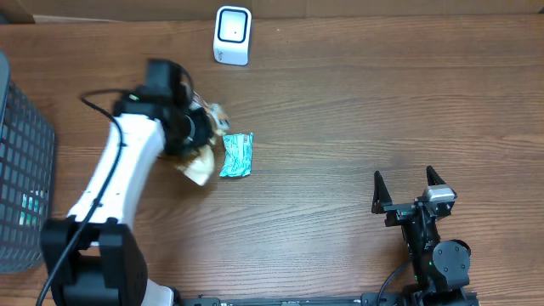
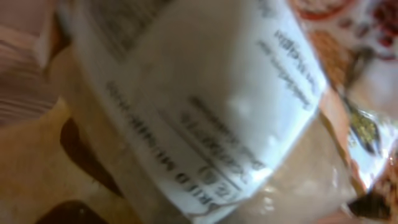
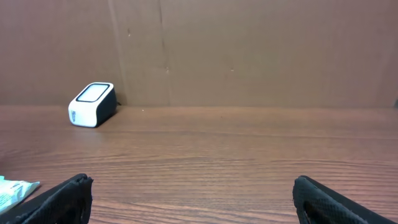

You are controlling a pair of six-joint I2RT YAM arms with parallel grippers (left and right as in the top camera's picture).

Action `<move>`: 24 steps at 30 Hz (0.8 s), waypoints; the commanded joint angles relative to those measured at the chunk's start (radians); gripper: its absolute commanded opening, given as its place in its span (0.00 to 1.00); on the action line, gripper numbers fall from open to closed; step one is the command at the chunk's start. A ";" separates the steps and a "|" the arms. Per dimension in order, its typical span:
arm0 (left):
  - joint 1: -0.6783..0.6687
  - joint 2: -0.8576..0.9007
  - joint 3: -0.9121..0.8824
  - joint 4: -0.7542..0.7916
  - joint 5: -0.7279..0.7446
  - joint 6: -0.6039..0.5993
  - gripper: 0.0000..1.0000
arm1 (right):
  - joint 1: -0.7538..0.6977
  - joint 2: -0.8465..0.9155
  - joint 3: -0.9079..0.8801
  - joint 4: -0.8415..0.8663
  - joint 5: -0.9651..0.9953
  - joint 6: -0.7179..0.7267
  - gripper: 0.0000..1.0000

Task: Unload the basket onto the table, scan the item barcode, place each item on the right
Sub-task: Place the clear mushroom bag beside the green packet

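My left gripper [image 1: 202, 129] is shut on the item, a tan pouch [image 1: 199, 167] with a white printed label, and holds it above the table left of centre. The pouch [image 2: 205, 106] fills the left wrist view, blurred and very close, so that gripper's fingers are hidden there. The label's print is too blurred to make out a barcode. A white scanner [image 1: 232, 35] stands at the far edge, some way beyond the pouch, and appears as the scanner [image 3: 92, 104] in the right wrist view. My right gripper [image 1: 408, 189] rests open and empty at the near right, fingertips [image 3: 73, 191] wide apart.
A green packet [image 1: 237, 155] lies flat just right of the held pouch; the packet's corner [image 3: 13, 190] shows in the right wrist view. A dark mesh basket [image 1: 21, 170] stands at the left edge. A brown cardboard wall [image 3: 249, 50] backs the table.
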 commanded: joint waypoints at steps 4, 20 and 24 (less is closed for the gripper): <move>-0.002 -0.020 -0.051 0.065 -0.007 -0.090 0.64 | 0.006 -0.007 -0.011 0.004 0.002 -0.005 1.00; 0.008 -0.134 0.383 -0.103 0.046 0.196 1.00 | 0.006 -0.007 -0.011 0.004 0.002 -0.005 1.00; 0.108 -0.179 0.602 -0.270 0.039 0.267 1.00 | 0.006 -0.007 -0.011 0.004 0.002 -0.005 1.00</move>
